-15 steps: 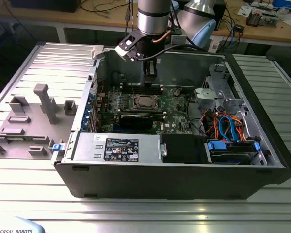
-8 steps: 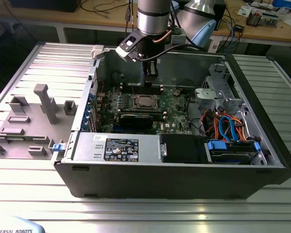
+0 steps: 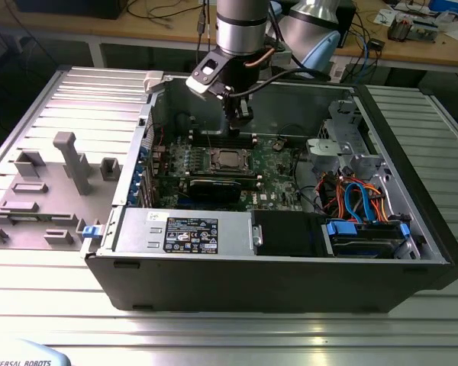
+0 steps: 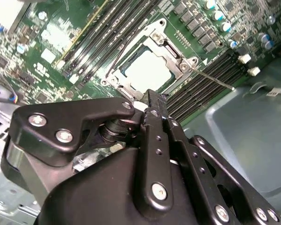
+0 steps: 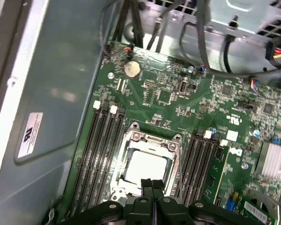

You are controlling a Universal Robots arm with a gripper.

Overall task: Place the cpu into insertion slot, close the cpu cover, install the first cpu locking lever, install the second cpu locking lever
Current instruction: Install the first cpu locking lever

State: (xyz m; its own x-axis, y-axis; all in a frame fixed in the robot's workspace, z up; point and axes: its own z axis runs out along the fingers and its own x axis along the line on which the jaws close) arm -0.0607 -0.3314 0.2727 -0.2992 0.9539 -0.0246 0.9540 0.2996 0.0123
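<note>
Standing on a ribbed metal table [image 3: 214, 337], the case [image 3: 252, 284] holds the cpu [image 5: 147, 165].

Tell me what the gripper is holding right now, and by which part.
Nothing is held. The gripper is shut empty, fingertips together, over the cpu, which lies framed by the cpu cover.

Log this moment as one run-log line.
gripper: shut, empty, close above cpu | cpu: seated on board | cpu cover: down, framing cpu
</note>
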